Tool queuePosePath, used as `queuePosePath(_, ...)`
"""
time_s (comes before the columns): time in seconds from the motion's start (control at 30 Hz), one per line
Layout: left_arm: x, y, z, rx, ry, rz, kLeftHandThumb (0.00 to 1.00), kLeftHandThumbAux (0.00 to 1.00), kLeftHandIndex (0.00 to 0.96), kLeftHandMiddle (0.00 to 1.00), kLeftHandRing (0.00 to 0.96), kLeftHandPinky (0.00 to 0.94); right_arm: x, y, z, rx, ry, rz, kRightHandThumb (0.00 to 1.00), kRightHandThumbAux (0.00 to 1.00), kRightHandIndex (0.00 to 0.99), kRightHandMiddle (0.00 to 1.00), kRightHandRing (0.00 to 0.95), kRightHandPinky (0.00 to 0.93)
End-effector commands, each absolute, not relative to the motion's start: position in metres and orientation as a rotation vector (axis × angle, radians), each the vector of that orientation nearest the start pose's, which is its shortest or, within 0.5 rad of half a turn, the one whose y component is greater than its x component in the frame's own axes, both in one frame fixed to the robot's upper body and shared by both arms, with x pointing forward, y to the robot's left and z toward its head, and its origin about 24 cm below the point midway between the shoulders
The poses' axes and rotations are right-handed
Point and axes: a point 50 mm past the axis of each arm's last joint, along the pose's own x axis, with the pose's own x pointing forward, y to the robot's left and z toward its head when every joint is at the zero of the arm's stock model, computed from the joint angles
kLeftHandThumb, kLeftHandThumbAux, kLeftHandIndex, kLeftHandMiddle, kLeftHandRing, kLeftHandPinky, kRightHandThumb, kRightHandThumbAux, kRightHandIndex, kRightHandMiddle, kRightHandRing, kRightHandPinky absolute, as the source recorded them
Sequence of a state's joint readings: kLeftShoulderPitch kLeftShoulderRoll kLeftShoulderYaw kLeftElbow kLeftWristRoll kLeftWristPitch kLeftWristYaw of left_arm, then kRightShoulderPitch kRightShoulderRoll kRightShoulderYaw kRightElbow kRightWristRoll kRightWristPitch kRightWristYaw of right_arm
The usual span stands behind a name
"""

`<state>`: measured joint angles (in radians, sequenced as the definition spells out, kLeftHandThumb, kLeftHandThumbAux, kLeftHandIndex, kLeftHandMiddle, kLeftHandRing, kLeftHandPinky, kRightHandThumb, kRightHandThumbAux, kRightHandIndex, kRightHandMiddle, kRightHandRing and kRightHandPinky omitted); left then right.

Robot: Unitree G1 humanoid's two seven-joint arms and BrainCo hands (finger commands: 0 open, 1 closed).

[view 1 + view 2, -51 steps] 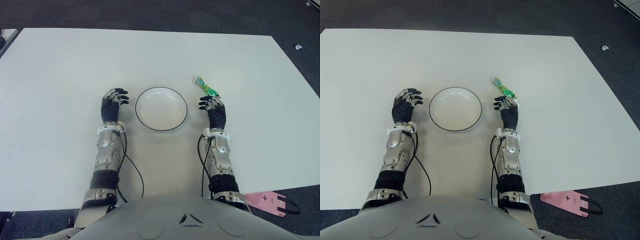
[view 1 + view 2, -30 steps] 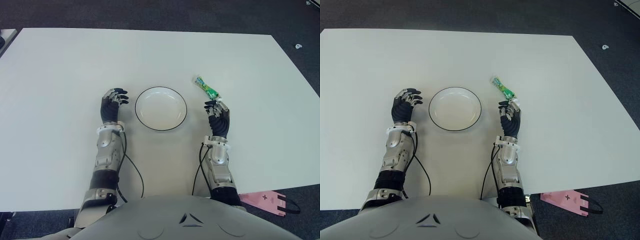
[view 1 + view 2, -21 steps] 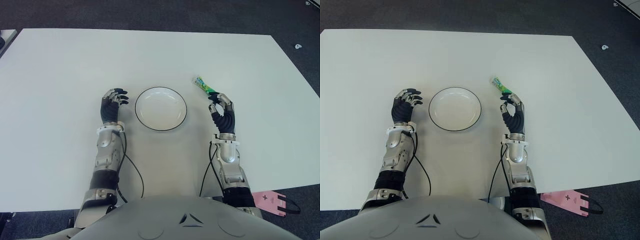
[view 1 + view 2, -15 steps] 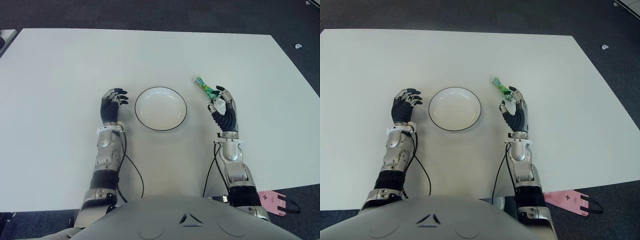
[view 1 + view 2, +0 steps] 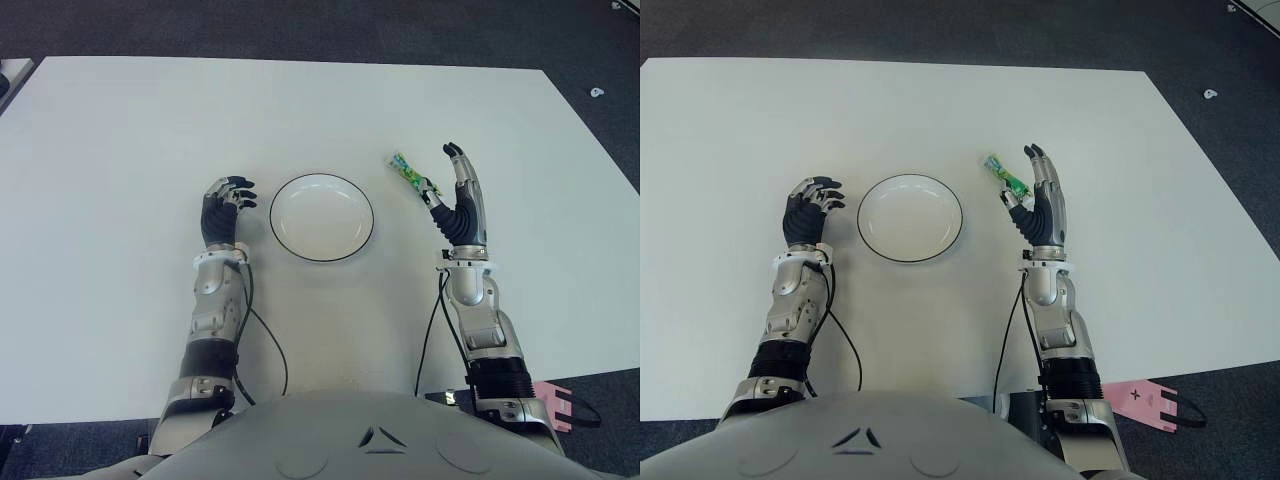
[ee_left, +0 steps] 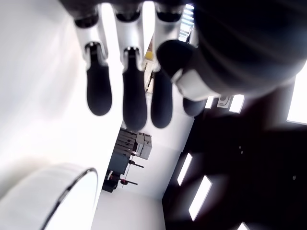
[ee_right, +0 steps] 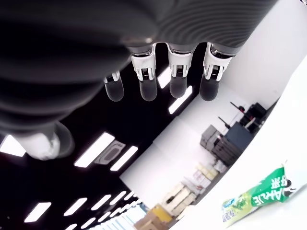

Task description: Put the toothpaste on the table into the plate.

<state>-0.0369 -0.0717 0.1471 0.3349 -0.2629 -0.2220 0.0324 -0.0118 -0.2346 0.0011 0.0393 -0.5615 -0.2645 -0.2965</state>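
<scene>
Toothpaste (image 5: 411, 175) on table (image 5: 120, 140), right robot hand (image 5: 459, 205) beside

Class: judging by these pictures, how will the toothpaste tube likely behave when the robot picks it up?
The toothpaste looks small and slim, so probably light. It lies flat on the table, so it probably won't roll. The open right hand beside it may find little to grip.

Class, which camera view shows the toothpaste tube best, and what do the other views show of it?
The left eye view: the whole toothpaste tube lies on the table, between plate and open right hand. The right eye view shows the same. The right wrist view shows nearly all of it; the left wrist view, none.
</scene>
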Motion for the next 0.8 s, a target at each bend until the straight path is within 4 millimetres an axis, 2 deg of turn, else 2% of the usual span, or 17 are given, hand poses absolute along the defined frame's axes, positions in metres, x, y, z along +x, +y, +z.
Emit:
queuePosePath(0.03, 0.212, 0.157, -0.062, -0.397, 0.371, 0.31, 0.841, 0.674, 0.439, 0.471, 0.539, 0.532, 0.257, -0.192, 0.072, -0.804, -0.298, -0.158, 0.524, 0.255, 0.0, 0.0, 0.0, 0.0)
queuePosePath(0.37, 0.212, 0.158, -0.062, -0.402, 0.376, 0.323, 0.841, 0.673, 0.442, 0.47, 0.537, 0.529, 0.279, -0.197, 0.073, -0.969, -0.24, -0.145, 0.52, 0.161, 0.0, 0.0, 0.0, 0.0)
queuePosePath(0.8, 0.209, 0.157, -0.062, -0.397, 0.38, 0.325, 0.842, 0.673, 0.447, 0.467, 0.534, 0.53, 0.308, -0.192, 0.063, -1.085, -0.095, -0.07, 0.555, 0.133, 0.0, 0.0, 0.0, 0.0)
